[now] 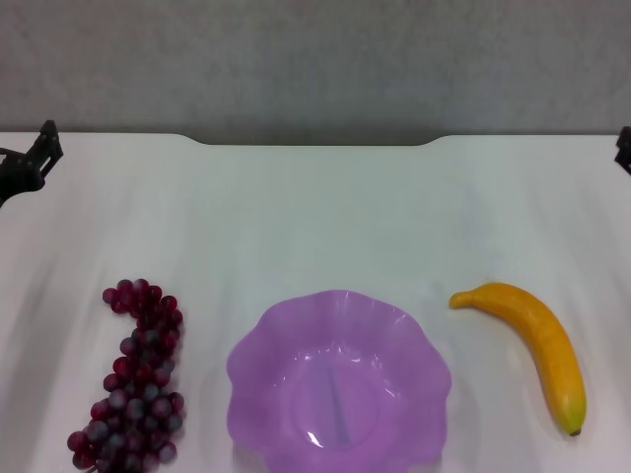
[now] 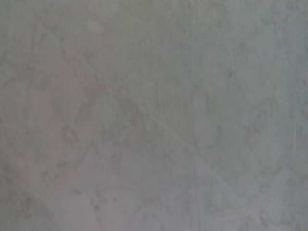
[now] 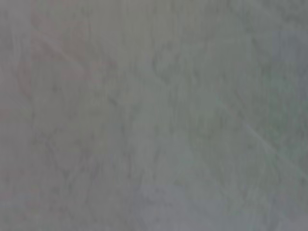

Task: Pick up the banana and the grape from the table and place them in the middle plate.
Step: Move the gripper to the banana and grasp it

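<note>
Nothing done yet: grape [image 1: 134,380] near-left, banana [image 1: 534,347] near-right on bench [image 1: 315,217], middle plate [image 1: 340,386] empty; left jaws open, right jaws' state couldn't tell.

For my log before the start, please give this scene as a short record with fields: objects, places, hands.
banana: on the table, right of the plate, apart from it
grape: on the table, left of the plate, apart from it
middle plate: near centre, nothing in it
left hand: far left edge, holding nothing
right hand: far right edge, barely visible
wrist views: only plain grey surface
</note>
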You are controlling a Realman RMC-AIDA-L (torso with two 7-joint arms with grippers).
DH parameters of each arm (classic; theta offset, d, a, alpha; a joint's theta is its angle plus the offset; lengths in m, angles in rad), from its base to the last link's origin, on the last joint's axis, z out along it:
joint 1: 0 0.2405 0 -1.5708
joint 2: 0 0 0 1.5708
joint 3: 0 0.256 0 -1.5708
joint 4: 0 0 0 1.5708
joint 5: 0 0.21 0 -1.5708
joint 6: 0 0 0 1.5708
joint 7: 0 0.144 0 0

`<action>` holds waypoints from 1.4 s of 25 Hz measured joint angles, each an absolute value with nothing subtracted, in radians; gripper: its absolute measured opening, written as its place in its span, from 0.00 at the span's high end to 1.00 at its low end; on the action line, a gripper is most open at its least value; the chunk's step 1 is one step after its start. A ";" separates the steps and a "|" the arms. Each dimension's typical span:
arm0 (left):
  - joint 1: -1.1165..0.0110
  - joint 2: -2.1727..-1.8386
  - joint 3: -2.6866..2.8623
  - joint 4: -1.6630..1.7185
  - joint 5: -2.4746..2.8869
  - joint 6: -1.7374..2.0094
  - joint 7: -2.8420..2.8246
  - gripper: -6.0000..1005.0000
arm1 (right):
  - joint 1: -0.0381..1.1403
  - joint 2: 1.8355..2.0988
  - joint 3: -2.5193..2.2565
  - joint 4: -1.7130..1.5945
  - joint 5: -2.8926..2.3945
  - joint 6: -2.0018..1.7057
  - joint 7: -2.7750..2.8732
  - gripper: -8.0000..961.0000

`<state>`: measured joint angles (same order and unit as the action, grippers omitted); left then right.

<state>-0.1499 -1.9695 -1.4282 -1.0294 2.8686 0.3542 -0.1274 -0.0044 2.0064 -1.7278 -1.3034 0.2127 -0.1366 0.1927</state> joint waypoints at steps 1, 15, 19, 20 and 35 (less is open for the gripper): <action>-0.149 -1.969 -1.428 -1.029 2.869 0.354 -0.127 0.25 | -0.005 2.006 -1.728 -1.333 0.212 -0.083 0.192 0.20; -0.147 -1.969 -1.429 -1.029 2.864 0.354 -0.127 0.25 | 0.012 2.003 -1.666 -1.700 0.314 0.606 0.035 0.20; -0.148 -1.968 -1.428 -1.031 2.863 0.355 -0.127 0.26 | 0.044 2.004 -1.575 -1.679 0.520 0.713 -0.145 0.20; -0.148 -1.968 -1.429 -1.034 2.863 0.355 -0.127 0.26 | 0.053 2.004 -1.552 -1.663 0.567 0.730 -0.182 0.20; -0.147 -1.969 -1.431 -1.040 2.863 0.354 -0.127 0.26 | 0.268 2.006 -1.490 -1.311 0.647 0.846 -0.267 0.20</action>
<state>-0.1469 -1.9688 -1.4311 -1.0400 2.8628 0.3543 -0.1273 0.2677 2.0060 -1.4896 -1.3110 0.6475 0.8463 -0.2666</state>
